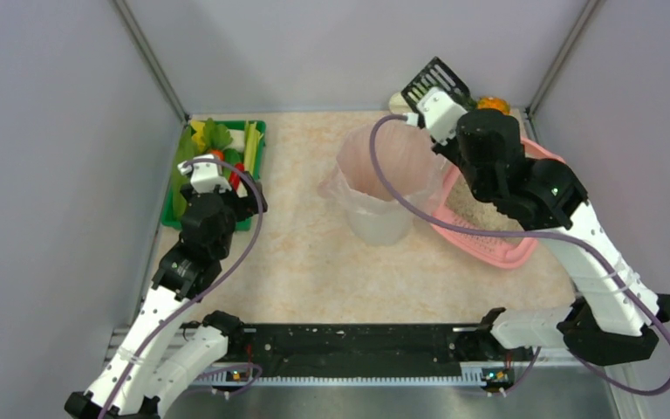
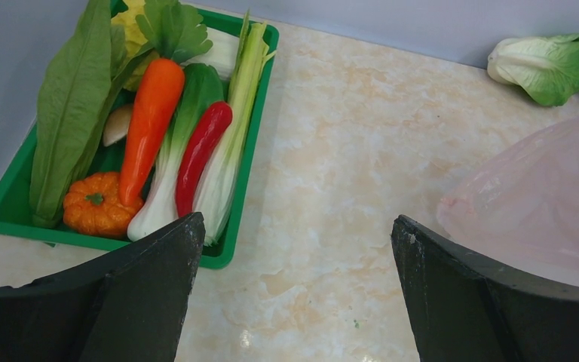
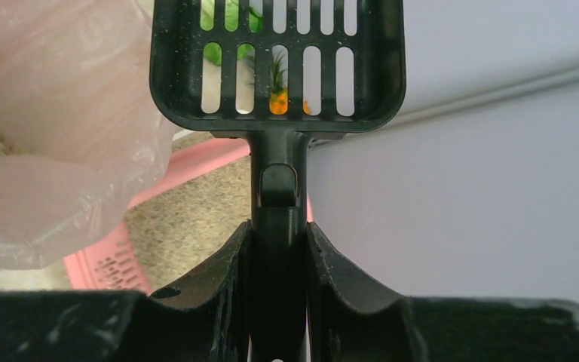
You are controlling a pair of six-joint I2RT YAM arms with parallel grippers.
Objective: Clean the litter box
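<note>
The pink litter box (image 1: 488, 243) holds beige granules and lies at the right of the table, partly under my right arm. In the right wrist view its slotted edge (image 3: 113, 260) shows below the liner. My right gripper (image 1: 427, 109) (image 3: 277, 230) is shut on the handle of a black slotted scoop (image 1: 436, 83) (image 3: 277, 68). The scoop is raised above the far end of the box, beside the bin, and looks empty. My left gripper (image 1: 209, 170) (image 2: 298, 226) hangs open over bare table next to the green tray, holding nothing.
A white bin with a pink liner (image 1: 384, 175) (image 2: 543, 204) (image 3: 53, 113) stands mid-table, left of the litter box. A green tray (image 1: 260, 131) (image 2: 252, 151) of toy vegetables sits far left. A toy cabbage (image 2: 546, 64) and an orange item (image 1: 493, 105) lie by the back wall.
</note>
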